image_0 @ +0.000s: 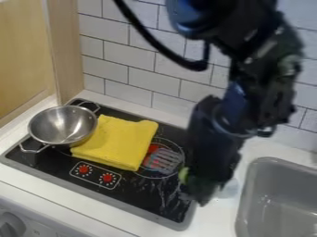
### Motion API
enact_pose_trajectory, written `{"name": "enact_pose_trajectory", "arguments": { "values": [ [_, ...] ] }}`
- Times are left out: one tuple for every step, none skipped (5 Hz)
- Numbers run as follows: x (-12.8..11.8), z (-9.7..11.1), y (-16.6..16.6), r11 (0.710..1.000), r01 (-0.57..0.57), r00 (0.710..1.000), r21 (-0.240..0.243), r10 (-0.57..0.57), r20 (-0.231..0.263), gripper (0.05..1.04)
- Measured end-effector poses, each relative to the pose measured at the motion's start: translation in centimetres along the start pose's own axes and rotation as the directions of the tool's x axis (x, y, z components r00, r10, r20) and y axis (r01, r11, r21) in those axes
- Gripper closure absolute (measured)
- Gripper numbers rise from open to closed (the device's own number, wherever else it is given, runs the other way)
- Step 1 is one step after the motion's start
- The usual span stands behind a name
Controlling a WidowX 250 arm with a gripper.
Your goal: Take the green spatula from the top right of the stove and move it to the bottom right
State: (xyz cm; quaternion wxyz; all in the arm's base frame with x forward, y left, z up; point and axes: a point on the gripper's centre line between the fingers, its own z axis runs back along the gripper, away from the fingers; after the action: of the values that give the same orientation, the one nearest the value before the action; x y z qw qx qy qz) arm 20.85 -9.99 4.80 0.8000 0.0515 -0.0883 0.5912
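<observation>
The black gripper [201, 192] hangs low over the right part of the black stove [133, 190], close to its right edge. Just left of the gripper, the spatula's grey slotted head [165, 160] lies over the right-hand burner ring, beside the yellow cloth. A short green piece of the spatula [184, 175] shows against the gripper's left side. The rest of the handle is hidden behind the gripper and arm, and whether it is held cannot be made out.
A metal pot [62, 125] with two handles sits at the stove's left, touching or overlapping the folded yellow cloth [117, 142]. Red control markings [108, 177] are at the stove's front. A grey sink [276, 203] lies to the right, and a tiled wall [133, 60] stands behind.
</observation>
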Motion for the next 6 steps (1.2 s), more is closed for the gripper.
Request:
{"name": "enact_pose_trajectory", "arguments": {
  "values": [
    [0.7, -1.1, 0.1, 1.0, -0.017, 1.0, 0.017, 0.017, 0.006, 0.686],
    [1.1, -2.2, -0.2, 1.0, -0.017, 1.0, 0.027, 0.016, 0.017, 0.686],
    [0.8, -3.4, -0.3, 1.0, 0.016, 1.0, 0.022, -0.016, 0.015, 0.686],
    [0.6, -4.6, -0.2, 0.997, 0.058, 0.998, 0.047, -0.059, 0.017, 0.686],
    [1.0, -5.0, -0.2, 0.996, 0.065, 0.997, 0.059, -0.067, 0.027, 0.686],
    [0.9, -5.0, -0.4, 0.996, 0.067, 0.998, 0.05, -0.068, 0.019, 0.608]
  ]
}}
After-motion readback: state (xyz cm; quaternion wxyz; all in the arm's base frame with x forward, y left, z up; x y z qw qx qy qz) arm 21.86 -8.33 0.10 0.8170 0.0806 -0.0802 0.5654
